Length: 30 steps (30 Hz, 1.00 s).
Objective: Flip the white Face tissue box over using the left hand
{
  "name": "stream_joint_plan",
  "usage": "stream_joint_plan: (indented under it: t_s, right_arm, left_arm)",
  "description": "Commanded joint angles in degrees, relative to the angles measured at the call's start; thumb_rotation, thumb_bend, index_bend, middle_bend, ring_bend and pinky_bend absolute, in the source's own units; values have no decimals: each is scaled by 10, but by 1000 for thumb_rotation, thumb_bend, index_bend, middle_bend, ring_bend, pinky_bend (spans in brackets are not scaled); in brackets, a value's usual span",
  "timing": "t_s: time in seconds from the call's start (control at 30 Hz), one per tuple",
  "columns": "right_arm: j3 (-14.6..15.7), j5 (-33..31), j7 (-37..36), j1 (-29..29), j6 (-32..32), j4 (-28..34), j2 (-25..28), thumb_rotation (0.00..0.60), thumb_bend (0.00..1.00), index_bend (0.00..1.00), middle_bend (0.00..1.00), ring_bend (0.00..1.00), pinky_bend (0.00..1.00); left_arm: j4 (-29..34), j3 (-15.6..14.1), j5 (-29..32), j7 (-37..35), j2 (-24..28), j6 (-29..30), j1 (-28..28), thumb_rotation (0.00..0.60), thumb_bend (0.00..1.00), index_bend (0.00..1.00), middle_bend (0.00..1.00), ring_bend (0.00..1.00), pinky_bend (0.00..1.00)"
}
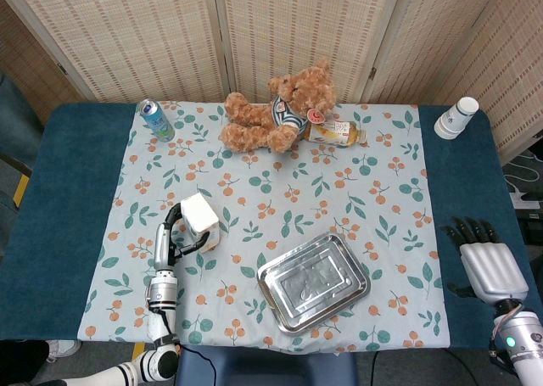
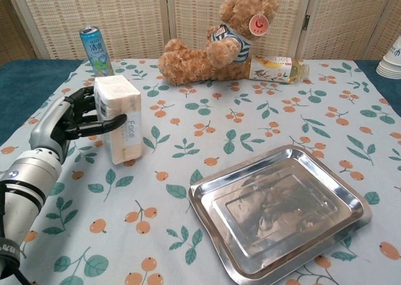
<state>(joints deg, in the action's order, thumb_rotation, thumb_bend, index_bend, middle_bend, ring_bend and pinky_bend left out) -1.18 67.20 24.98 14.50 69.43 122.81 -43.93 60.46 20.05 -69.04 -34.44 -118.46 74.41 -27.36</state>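
The white Face tissue box (image 2: 118, 118) is standing on end on the floral tablecloth (image 2: 263, 128), at the left side of the table, with its base apparently touching the cloth (contact line is partly hidden by the fingers). Judging from this, the flip looks mostly carried out: the box is resting on a narrow face, and what seems left is releasing it and clearing the hand. The left hand (image 2: 72, 119) is gripping the box from its left side, thumb lying across the near printed face and the other fingers wrapping behind, palm facing right, forearm reaching in from the near left corner. In the head view the same left hand (image 1: 174, 233) is sitting just near-left of the box (image 1: 200, 221). The right hand (image 1: 484, 263) is resting at the near right over the blue table edge, fingers spread and holding nothing.
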Motion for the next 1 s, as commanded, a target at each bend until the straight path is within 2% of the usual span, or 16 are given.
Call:
stream_joint_plan:
  t_s: [0.03, 0.4, 0.47, 0.57, 0.63, 1.0]
  right_arm:
    - [1, -1, 3, 1, 0, 0, -2, 600, 118, 149, 45, 0, 0]
    - [4, -6, 11, 4, -2, -2, -8, 600, 118, 149, 45, 0, 0]
    - [4, -6, 12, 5, -3, -2, -9, 600, 118, 149, 45, 0, 0]
    - [4, -6, 12, 5, -2, -1, -9, 600, 119, 149, 45, 0, 0]
    - [4, -5, 12, 5, -1, -1, -9, 600, 118, 149, 45, 0, 0]
    - [6, 0, 12, 6, 0, 2, -8, 600, 118, 157, 45, 0, 0]
  left_arm:
    - [-3, -1, -2, -2, 2, -3, 3, 600, 180, 251, 324, 119, 183]
    - [-9, -7, -5, -6, 8, -16, 17, 600, 180, 199, 271, 81, 185]
    - [-9, -13, -18, -17, 11, -12, 18, 600, 174, 124, 222, 45, 179]
    - [-11, -22, -31, -32, 16, -18, 18, 600, 147, 5, 69, 2, 141]
    - [-9, -25, -35, -32, 19, -20, 19, 600, 126, 0, 7, 0, 116]
    - [14, -24, -41, -23, 37, -16, 26, 600, 105, 0, 0, 0, 67]
